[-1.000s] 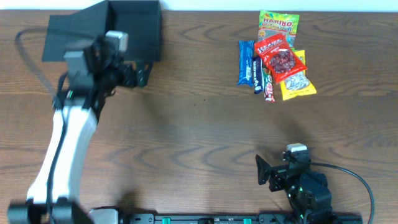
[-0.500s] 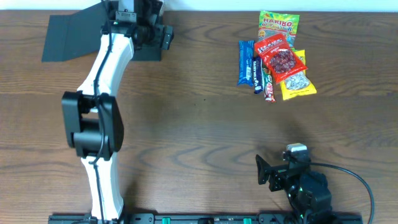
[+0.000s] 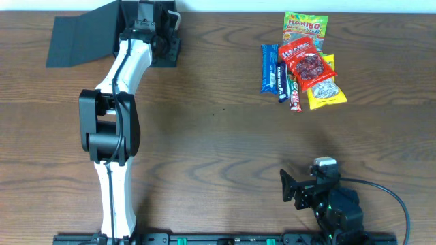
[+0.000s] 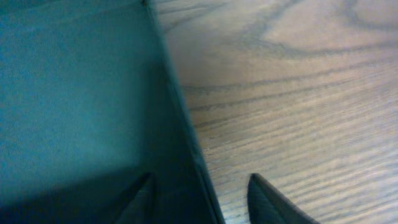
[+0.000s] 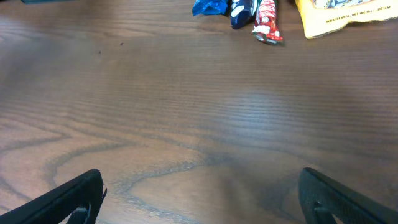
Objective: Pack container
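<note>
The container [image 3: 78, 41] is a dark teal box at the table's back left, with its flap lid lying open to the left. My left gripper [image 3: 167, 37] is at the box's right wall. In the left wrist view the teal inside of the container [image 4: 74, 93] fills the left half. The left gripper [image 4: 200, 175] straddles the wall, one finger inside and one outside over the wood, with a gap showing at the outer finger. My right gripper [image 3: 286, 187] rests near the front edge, and it [image 5: 200, 173] is wide open over bare wood.
A pile of snack packets lies at the back right: a Haribo bag [image 3: 304, 25], a red packet [image 3: 306, 64], a yellow packet [image 3: 325, 92] and blue bars [image 3: 270, 68]. The right wrist view shows the bar ends [image 5: 266, 22] and the yellow packet [image 5: 348, 15] far ahead.
The left arm has swung from the box's front left to its right wall, and its jaws have narrowed around the wall. The right arm has not moved.
</note>
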Available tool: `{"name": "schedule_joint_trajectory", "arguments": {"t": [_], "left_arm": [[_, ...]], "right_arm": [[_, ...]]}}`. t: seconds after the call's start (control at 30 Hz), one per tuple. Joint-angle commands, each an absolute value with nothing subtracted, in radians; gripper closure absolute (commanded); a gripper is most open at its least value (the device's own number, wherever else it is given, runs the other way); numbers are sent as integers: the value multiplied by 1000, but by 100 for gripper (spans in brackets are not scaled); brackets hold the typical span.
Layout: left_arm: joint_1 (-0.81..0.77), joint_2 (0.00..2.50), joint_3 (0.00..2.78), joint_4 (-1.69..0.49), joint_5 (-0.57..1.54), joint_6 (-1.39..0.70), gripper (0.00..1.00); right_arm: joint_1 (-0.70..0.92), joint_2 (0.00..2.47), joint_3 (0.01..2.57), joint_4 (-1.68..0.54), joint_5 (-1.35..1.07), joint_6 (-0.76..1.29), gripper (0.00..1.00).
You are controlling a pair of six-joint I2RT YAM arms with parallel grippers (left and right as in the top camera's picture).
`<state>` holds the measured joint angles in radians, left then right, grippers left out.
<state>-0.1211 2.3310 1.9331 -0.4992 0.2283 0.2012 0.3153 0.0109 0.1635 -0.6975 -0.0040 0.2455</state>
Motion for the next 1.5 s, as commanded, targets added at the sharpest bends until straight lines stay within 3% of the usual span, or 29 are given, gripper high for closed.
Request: {"name": "schedule_joint_trajectory", "arguments": {"t": [0.0, 0.17, 0.27, 0.57, 0.87, 1.1, 1.3, 1.47], "left_arm": [[-118, 2336, 1961, -508, 224, 166, 74], [-120, 2336, 1961, -537, 224, 149, 83], [-123, 2336, 1961, -593, 228, 128, 95], [-205, 2309, 1961, -889, 327, 130, 95], [-386, 2217, 1961, -1163, 359, 172, 94], [-540, 2208, 1958, -1382, 107, 421, 94], [-570, 2208, 1951, -1396, -14, 617, 94], [-572, 2208, 1951, -1387, -78, 647, 92]], "right_arm": [[308, 6, 158, -699, 2, 257, 1], [308, 6, 158, -699, 2, 257, 1], [308, 6, 158, -699, 2, 257, 1], [308, 6, 158, -699, 2, 257, 1], [308, 6, 158, -699, 2, 257, 1], [308, 6, 158, -699, 2, 257, 1], [308, 6, 158, -699, 2, 257, 1], [308, 6, 158, -699, 2, 257, 1]]}}
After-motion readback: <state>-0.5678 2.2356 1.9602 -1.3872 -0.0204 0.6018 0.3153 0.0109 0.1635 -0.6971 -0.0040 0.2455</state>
